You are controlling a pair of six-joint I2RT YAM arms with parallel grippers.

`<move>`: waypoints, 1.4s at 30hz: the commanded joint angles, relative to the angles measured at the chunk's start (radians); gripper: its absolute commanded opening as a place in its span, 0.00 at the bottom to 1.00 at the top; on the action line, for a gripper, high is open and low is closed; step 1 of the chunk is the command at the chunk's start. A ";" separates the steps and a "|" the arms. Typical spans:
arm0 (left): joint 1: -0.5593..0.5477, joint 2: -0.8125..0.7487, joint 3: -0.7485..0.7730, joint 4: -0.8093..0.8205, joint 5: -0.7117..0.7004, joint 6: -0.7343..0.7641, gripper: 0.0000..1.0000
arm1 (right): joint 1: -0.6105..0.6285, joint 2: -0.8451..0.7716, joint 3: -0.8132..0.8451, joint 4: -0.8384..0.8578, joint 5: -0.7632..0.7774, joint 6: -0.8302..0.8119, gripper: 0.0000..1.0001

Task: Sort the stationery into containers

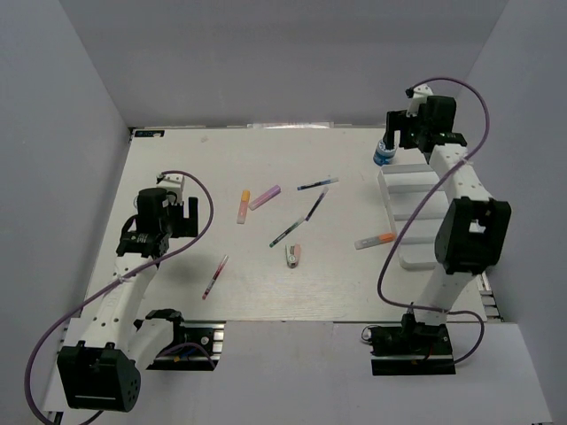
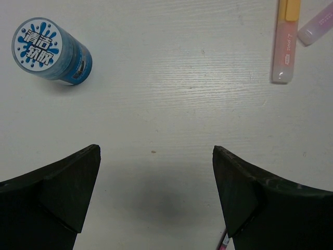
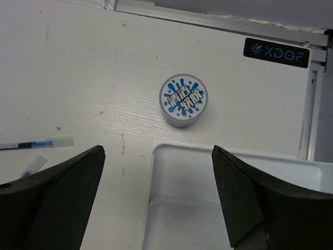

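Observation:
Stationery lies scattered mid-table: a yellow-orange highlighter (image 1: 243,206) (image 2: 285,41), a pink-purple highlighter (image 1: 264,197) (image 2: 317,23), dark pens (image 1: 317,184) (image 1: 314,205) (image 1: 287,234), a pink-white eraser-like piece (image 1: 292,255), a red pen (image 1: 214,276) and an orange highlighter (image 1: 375,240) touching the white divided tray (image 1: 412,181) (image 3: 234,172). My left gripper (image 1: 182,217) (image 2: 156,151) is open and empty above bare table, left of the highlighters. My right gripper (image 1: 396,137) (image 3: 156,151) is open and empty over the tray's far left corner.
A small round blue-labelled jar (image 1: 384,153) (image 3: 182,100) stands just beyond the tray's far corner. A like jar (image 2: 52,49) shows in the left wrist view; I cannot place it from above. Grey walls enclose the table. The right arm covers part of the tray.

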 commanded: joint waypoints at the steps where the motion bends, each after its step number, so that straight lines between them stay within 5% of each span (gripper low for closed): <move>1: 0.003 -0.001 0.015 -0.006 0.020 0.009 0.98 | 0.007 0.103 0.103 0.037 -0.034 0.014 0.89; 11: 0.003 0.020 0.020 -0.009 0.011 0.009 0.98 | 0.005 0.384 0.322 0.065 0.014 -0.001 0.89; 35: 0.003 0.048 0.027 -0.011 0.020 0.010 0.98 | 0.005 0.545 0.395 0.069 0.012 -0.029 0.89; 42: 0.003 0.057 0.029 -0.011 0.022 0.010 0.98 | 0.003 0.560 0.402 0.082 0.020 -0.031 0.64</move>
